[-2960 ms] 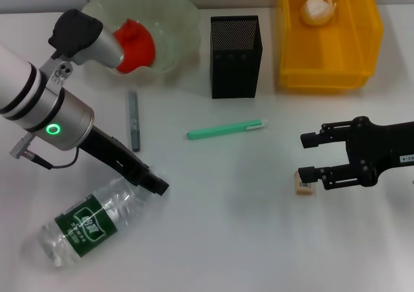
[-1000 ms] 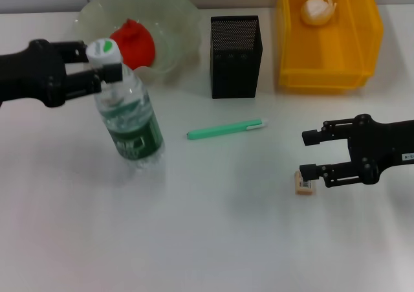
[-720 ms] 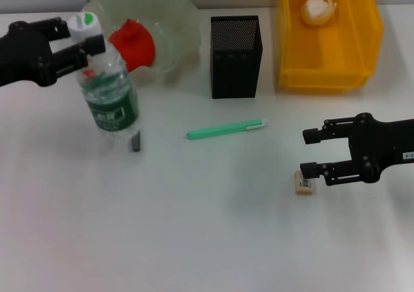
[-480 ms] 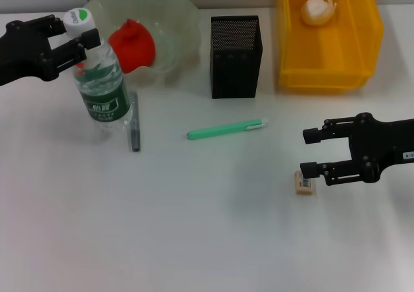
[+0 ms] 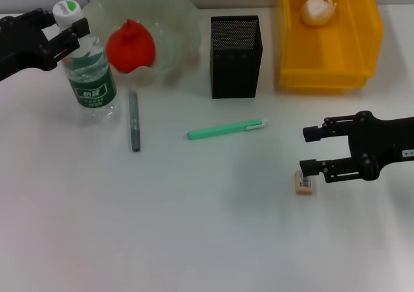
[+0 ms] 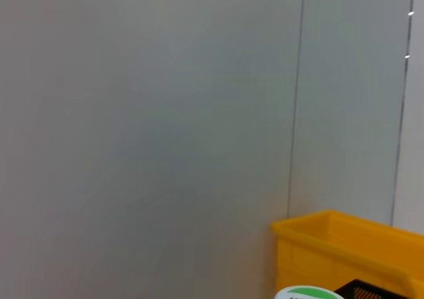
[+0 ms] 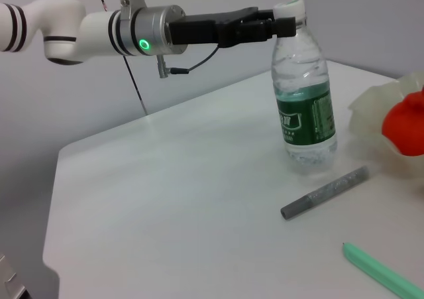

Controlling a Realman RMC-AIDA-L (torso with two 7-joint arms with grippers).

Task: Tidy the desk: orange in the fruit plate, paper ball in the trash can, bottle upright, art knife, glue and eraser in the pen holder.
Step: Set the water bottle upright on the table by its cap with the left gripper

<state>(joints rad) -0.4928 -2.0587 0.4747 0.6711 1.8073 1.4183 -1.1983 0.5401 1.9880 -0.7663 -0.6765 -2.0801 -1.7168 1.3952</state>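
Note:
The clear bottle (image 5: 89,78) with its green label stands upright left of the fruit plate (image 5: 174,20); my left gripper (image 5: 66,28) is shut on its neck just under the cap, as the right wrist view also shows on the bottle (image 7: 305,107). The orange (image 5: 130,44) lies in the plate. A white paper ball (image 5: 318,10) sits in the yellow trash can (image 5: 323,72). The green art knife (image 5: 226,129) and grey glue stick (image 5: 134,120) lie on the desk. My right gripper (image 5: 308,151) hangs open just beside the beige eraser (image 5: 305,182). The black pen holder (image 5: 236,57) stands between plate and can.
The desk's white top spreads in front of the knife and eraser. The yellow can's rim (image 6: 344,236) and the bottle cap (image 6: 308,293) show in the left wrist view against a grey wall.
My left gripper raised the bottle from lying to upright, then carried it left and back beside the fruit plate, uncovering the grey glue stick. The right gripper stayed by the eraser.

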